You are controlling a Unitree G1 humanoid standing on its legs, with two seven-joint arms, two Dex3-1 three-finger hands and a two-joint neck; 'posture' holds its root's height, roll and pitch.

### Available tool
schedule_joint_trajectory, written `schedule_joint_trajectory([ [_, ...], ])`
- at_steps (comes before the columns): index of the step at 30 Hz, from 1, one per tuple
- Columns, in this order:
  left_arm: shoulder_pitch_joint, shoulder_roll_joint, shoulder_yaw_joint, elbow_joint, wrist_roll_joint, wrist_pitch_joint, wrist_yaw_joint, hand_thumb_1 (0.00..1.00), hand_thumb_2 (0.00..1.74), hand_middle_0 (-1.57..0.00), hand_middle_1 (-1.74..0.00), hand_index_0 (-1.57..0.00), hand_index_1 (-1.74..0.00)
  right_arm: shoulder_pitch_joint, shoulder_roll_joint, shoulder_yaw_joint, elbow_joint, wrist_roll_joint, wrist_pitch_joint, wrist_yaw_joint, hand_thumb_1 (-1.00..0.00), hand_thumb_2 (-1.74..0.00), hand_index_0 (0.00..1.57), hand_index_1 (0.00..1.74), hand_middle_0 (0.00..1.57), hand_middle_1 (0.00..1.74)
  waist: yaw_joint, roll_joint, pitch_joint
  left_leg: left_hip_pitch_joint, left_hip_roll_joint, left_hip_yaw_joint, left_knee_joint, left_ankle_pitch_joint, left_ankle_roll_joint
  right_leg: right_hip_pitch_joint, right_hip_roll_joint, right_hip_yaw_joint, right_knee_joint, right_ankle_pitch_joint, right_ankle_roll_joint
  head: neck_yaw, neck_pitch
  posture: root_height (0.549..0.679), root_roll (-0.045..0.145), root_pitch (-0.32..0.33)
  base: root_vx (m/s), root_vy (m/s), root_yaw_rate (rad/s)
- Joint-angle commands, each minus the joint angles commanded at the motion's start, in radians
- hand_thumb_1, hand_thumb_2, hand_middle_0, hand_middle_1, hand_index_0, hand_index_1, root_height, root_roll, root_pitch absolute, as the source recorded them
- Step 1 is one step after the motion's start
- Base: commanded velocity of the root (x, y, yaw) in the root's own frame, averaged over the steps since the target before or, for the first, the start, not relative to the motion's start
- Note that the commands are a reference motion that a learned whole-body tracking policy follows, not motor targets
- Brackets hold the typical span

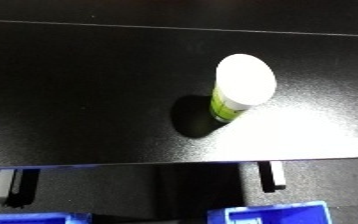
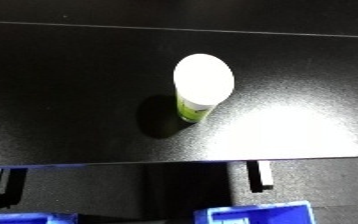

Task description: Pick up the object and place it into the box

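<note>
1 bottle [image 1: 238,92], 1 table [image 1: 78,100], 2 blue bins [image 1: 273,214]

No text, brand, number or sign can be read anywhere; the green and white label on the bottle [image 1: 230,102] is too blurred to make out, and the black table [image 1: 87,90] and blue bins [image 2: 260,215] bear no legible marking
</note>
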Motion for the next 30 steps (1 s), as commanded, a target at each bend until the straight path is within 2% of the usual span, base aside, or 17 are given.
schedule_joint_trajectory([
  [4,0.005,-0.007,-0.009,0.017,0.036,0.016,0.009,0.0,0.0,0.0,0.0,0.0,0.0,-0.011,-0.008,0.0,0.008,0.012,0.018,0.034,0.0,0.0,0.0,0.0,0.0,0.0,-0.002,0.003,0.0,-0.002,0.001,0.004,0.006,-0.007,0.0015,-0.002,0.0055,0.004,0.007,-0.007,-0.0063,0.075,-0.055,0.626,0.023,-0.032,-0.015,0.0,-0.037],
  [8,-0.001,-0.019,-0.031,0.04,0.072,0.019,0.027,0.0,0.0,0.0,0.0,0.0,0.0,-0.033,-0.02,0.003,0.02,0.017,0.036,0.045,0.0,0.0,0.0,0.0,0.0,0.0,-0.004,0.004,0.0,-0.003,0.0,0.004,0.004,-0.006,-0.0018,0.0,0.0095,0.005,0.002,-0.005,-0.0098,0.154,-0.204,0.627,0.025,-0.029,-0.024,0.007,-0.028],
  [10,-0.002,-0.028,-0.043,0.046,0.075,0.017,0.039,0.0,0.0,0.0,0.0,0.0,0.0,-0.041,-0.025,0.001,0.027,0.013,0.043,0.048,0.0,0.0,0.0,0.0,0.0,0.0,-0.006,0.006,0.003,0.0,-0.001,0.002,0.004,-0.006,-0.0033,0.003,0.0094,0.006,0.001,-0.004,-0.0108,0.179,-0.232,0.628,0.026,-0.032,0.007,0.03,-0.04],
  [14,0.012,-0.046,-0.06,0.049,0.077,0.007,0.054,0.0,0.0,0.0,0.0,0.0,0.0,-0.043,-0.028,-0.001,0.035,0.001,0.044,0.053,0.0,0.0,0.0,0.0,0.0,0.0,-0.011,0.013,0.01,0.009,-0.003,-0.001,0.007,-0.012,-0.0004,0.008,0.0098,0.011,0.008,-0.009,-0.0135,0.199,-0.231,0.627,0.029,-0.041,0.033,0.029,-0.043],
  [17,0.017,-0.05,-0.062,0.052,0.077,0.002,0.062,0.0,0.0,0.0,0.0,0.0,0.0,-0.047,-0.032,0.001,0.045,-0.004,0.034,0.07,0.0,0.0,0.0,0.0,0.0,0.0,-0.01,0.017,0.01,0.008,-0.005,0.0,0.008,-0.015,0.0008,0.007,0.0113,0.013,0.009,-0.012,-0.0159,0.21,-0.231,0.627,0.031,-0.039,0.007,0.007,-0.03],
  [23,0.023,-0.038,-0.056,0.045,0.088,0.001,0.068,0.0,0.0,0.0,0.0,0.0,0.0,-0.057,-0.052,0.017,-0.001,0.01,0.024,0.169,0.0,0.0,0.0,0.0,0.0,0.0,-0.012,0.018,0.008,0.006,-0.006,0.002,0.003,-0.013,-0.0017,0.006,0.014,0.012,0.005,-0.013,-0.017,0.212,-0.228,0.628,0.033,-0.035,0.003,-0.004,0.002],
  [26,0.039,-0.027,-0.057,0.016,0.08,0.002,0.078,0.0,0.0,0.0,0.0,0.0,0.0,-0.031,-0.079,0.034,-0.123,0.033,0.062,0.227,0.0,0.0,0.0,0.0,0.0,0.0,-0.02,0.009,0.011,0.003,-0.004,0.003,0.0,-0.011,-0.0029,0.004,0.017,0.014,0.001,-0.012,-0.0172,0.194,-0.215,0.628,0.032,-0.031,-0.011,-0.017,-0.018],
  [30,0.075,-0.003,-0.043,-0.012,0.075,-0.001,0.075,0.0,0.0,0.0,0.0,0.0,0.0,0.055,-0.134,0.043,-0.366,0.081,0.155,0.333,0.0,0.0,0.0,0.0,0.0,0.0,-0.035,-0.01,0.013,0.001,0.002,0.005,-0.009,-0.007,-0.0032,0.001,0.0209,0.014,-0.004,-0.01,-0.0161,0.146,-0.202,0.628,0.029,-0.024,-0.014,-0.028,-0.073],
])
